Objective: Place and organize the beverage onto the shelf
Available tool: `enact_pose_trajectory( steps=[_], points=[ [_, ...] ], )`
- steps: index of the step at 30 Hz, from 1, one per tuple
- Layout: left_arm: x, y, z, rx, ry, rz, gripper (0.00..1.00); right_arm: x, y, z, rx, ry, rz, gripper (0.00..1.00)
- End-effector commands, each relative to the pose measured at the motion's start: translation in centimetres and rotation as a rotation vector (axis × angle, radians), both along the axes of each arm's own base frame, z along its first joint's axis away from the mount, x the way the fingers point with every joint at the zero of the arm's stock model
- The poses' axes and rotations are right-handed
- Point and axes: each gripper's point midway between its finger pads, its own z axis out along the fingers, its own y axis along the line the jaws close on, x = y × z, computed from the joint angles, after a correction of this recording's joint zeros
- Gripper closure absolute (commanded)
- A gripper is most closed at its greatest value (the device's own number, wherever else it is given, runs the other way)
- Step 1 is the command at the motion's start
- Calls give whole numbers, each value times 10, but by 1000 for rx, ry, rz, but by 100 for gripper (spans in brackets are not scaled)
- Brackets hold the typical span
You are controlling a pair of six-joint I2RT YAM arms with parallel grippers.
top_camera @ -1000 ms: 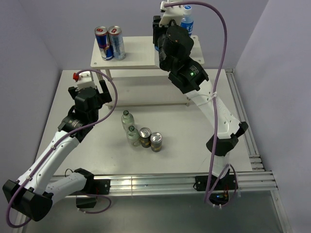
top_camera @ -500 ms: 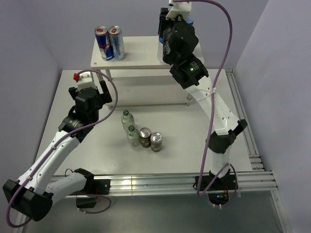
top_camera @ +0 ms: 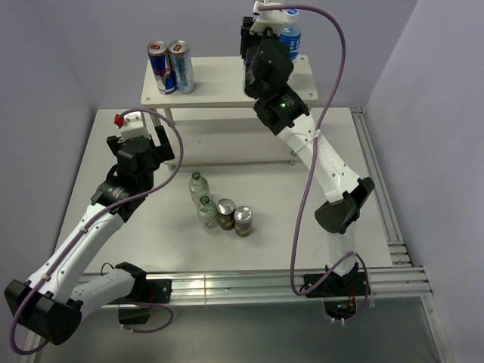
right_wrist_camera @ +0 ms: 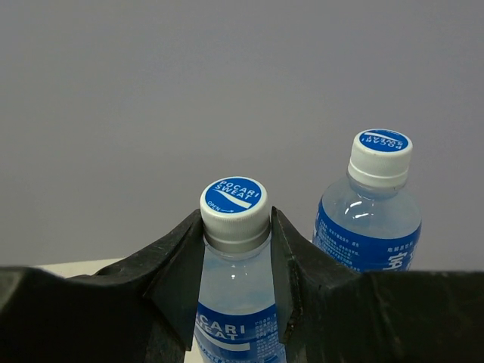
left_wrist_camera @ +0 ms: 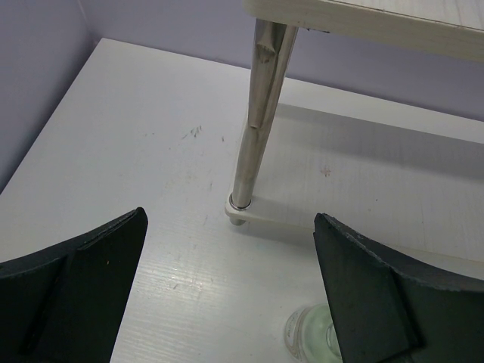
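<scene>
Right arm is up at the shelf (top_camera: 219, 87), far right end of the top board. The right claw (right_wrist_camera: 236, 227) is clamped on the held bottle (right_wrist_camera: 234, 200): both fingers (right_wrist_camera: 181, 265) press the neck just under the white cap, and the bottle stands upright. Just to its right stands the second bottle (right_wrist_camera: 368, 204), blue label, white cap, apart from the claw.

Against half a second ago, the right wrist has swung a touch to the left. From the top camera the second bottle shows again beside the wrist, where the arm had covered it. The elbow has also slid slightly inward.

The left arm hasn't budged. The left claw (left_wrist_camera: 229, 219) is held well above the surface (top_camera: 287, 204) with its fingers spread wide and nothing between them, facing a shelf leg (left_wrist_camera: 253, 136).

On the surface the line-up is unchanged. Two green-capped bottles (top_camera: 201, 197) stand one behind the other. Two dark cans (top_camera: 234, 217) stand just to their right, side by side and touching or nearly so. Two tall blue-and-silver cans (top_camera: 171, 66) hold the left end of the top board.
</scene>
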Motion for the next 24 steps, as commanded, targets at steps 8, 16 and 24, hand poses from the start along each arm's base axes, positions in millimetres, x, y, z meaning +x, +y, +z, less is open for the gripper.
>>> enact_pose_trajectory(
  steps=[8, 16, 24],
  points=[
    [1, 4, 13, -8, -49, 15, 1, -17, -7, 17, 93, -79, 46, 57],
    [0, 5, 14, -8, -51, 18, 1, -20, 0, 4, 78, -64, 63, 26],
    [0, 5, 15, -8, -52, 20, 1, -26, 4, -9, 71, -42, 64, 0]
  ],
)
